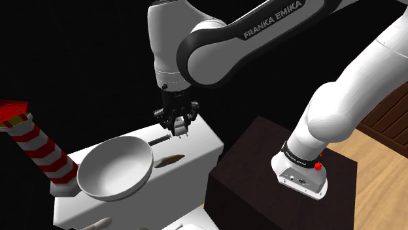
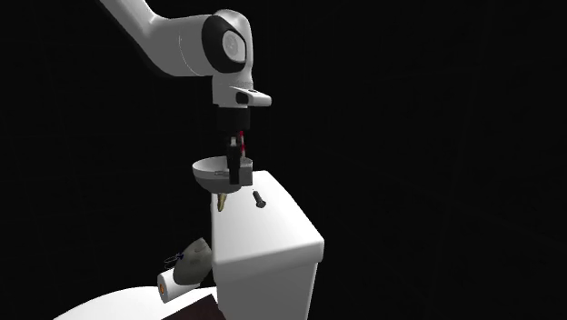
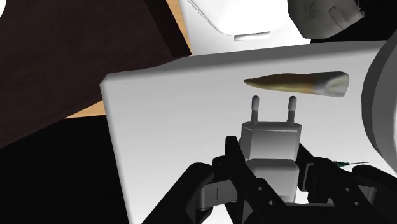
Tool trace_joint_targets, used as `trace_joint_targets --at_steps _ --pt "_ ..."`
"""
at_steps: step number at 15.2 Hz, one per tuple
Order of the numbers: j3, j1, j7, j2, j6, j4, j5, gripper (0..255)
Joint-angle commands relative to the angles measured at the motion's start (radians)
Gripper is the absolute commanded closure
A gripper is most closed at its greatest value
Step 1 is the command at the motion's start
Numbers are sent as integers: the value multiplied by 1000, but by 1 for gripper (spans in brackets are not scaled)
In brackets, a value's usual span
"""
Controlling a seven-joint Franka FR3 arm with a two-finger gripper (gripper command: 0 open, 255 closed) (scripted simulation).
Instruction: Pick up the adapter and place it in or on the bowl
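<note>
Here, fingers (image 3: 232,159) clasped on white adapter (image 3: 270,137) (prongs forward), above white block (image 1: 203,140), bowl (image 1: 116,168) nearby, apart.

count: adapter (image 3: 270,137) x1 | bowl (image 1: 116,170) x1 | brown-to-white tapered piece (image 3: 299,83) x1 | small dark piece (image 1: 159,140), probably a syringe, x1 | red-and-white striped tower (image 1: 36,147) x1 | white block (image 1: 199,135) x1
</note>
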Motion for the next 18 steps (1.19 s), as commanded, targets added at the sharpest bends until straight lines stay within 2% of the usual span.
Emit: trace_joint_targets --at_steps 1,14,18 --pt "-5 0 -4 -13 -31 19 3 255" --pt "-39 2 -17 -78 -212 139 16 255" --pt "43 -1 105 76 -207 281 -57 255"
